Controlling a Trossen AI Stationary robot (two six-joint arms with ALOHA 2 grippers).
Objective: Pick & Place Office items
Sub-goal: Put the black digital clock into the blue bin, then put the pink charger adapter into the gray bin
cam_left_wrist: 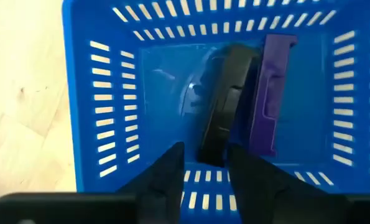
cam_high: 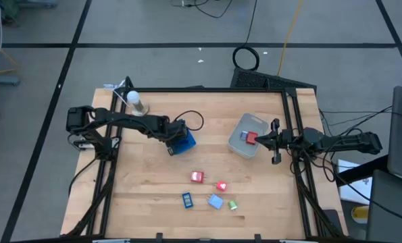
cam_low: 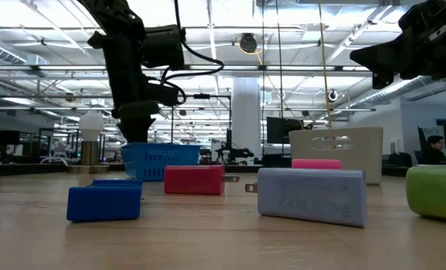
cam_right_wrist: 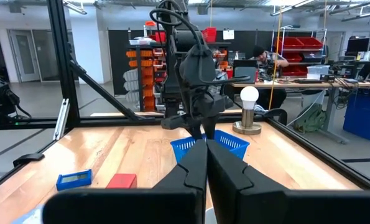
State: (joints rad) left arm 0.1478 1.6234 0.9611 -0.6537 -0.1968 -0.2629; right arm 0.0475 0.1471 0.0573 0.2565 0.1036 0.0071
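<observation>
My left gripper (cam_left_wrist: 206,155) hangs open just above the blue slotted basket (cam_left_wrist: 110,124), pointing down into it. A black piece (cam_left_wrist: 225,106) and a purple piece (cam_left_wrist: 268,93) lie on the basket's floor; the black piece's end shows in the gap between my fingertips. My right gripper (cam_right_wrist: 206,149) is shut and empty, held level over the table's right side beside the clear tub (cam_high: 240,145), which holds a red piece (cam_high: 250,138). Loose on the table: two red pieces (cam_high: 197,177) (cam_high: 221,185), a dark blue one (cam_high: 187,199), a light blue one (cam_high: 215,201) and a green one (cam_high: 232,204).
A white bulb on a small stand (cam_high: 134,101) sits near the table's far left corner. Black frame rails (cam_high: 302,175) run along the table's left and right sides. Bare wood lies between the basket and the loose pieces.
</observation>
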